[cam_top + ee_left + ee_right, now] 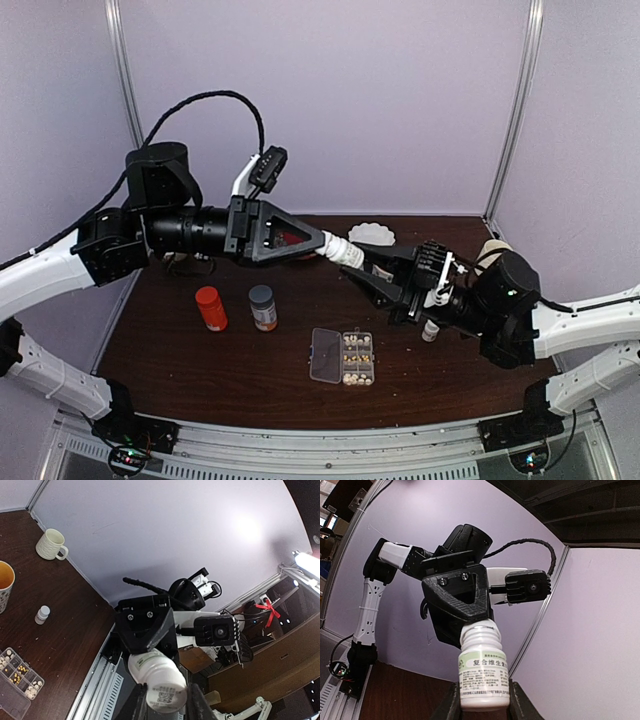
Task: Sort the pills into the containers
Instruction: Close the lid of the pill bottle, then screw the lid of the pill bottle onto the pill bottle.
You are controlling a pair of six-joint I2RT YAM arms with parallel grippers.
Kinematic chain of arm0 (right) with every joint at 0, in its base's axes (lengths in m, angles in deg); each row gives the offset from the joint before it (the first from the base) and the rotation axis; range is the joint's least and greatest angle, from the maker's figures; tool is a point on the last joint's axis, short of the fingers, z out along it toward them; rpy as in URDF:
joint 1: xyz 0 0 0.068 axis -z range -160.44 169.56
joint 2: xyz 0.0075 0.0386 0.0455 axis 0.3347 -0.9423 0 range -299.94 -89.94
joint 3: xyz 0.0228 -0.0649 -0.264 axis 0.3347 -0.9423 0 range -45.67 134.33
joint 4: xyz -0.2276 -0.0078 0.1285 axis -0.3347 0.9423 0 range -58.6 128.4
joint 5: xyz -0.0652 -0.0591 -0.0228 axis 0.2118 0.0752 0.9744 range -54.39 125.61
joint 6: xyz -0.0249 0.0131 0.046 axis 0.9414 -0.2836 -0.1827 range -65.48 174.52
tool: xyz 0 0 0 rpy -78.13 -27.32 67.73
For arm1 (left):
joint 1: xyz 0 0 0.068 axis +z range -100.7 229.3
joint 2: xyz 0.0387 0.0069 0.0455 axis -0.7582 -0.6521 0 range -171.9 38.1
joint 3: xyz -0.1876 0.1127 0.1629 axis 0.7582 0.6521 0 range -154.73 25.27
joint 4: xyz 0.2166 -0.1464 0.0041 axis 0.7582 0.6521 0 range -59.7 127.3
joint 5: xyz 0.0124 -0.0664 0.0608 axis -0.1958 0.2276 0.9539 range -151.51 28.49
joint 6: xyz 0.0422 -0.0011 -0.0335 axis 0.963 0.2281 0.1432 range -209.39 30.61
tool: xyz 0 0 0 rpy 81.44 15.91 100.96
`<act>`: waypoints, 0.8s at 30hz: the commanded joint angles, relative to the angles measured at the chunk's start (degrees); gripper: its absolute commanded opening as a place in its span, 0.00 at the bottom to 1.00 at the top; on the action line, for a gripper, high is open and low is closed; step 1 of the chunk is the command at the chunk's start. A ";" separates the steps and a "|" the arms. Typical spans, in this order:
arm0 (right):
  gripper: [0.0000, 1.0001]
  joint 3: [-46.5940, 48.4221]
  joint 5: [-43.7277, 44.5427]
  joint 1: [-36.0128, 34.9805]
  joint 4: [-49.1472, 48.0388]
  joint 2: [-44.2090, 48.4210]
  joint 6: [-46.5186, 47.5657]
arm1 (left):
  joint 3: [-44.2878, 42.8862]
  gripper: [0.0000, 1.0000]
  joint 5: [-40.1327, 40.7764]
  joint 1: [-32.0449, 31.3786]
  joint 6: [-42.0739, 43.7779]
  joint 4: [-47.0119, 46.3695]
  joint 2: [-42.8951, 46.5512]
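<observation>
White bottle (343, 250) lies left-right in mid-air, left gripper (325, 244) clamping its probably capped end, right gripper (368, 262) its base; pill box (345, 357) nearer.

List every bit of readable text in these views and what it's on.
"复合维生素": large print on the label of the white bottle, right wrist view.
Smaller lines under it: too blurred to read.
Square printed code on the same bottle, left wrist view: too blurred to make out.
Grey-capped bottle label: too small to read.
Orange bottle: no print can be made out.
</observation>
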 commanded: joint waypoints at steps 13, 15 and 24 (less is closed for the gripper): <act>0.00 6.45 18.02 -4.94 25.39 0.14 25.88 | -5.95 0.00 4.43 -0.46 1.64 15.52 -2.62; 0.00 6.71 21.47 -5.94 25.02 -0.30 29.38 | -5.31 0.00 4.14 -0.46 -1.45 13.79 -3.10; 0.00 11.57 15.66 -5.57 27.85 0.43 12.52 | -2.19 0.00 4.62 -0.54 1.18 8.16 -2.98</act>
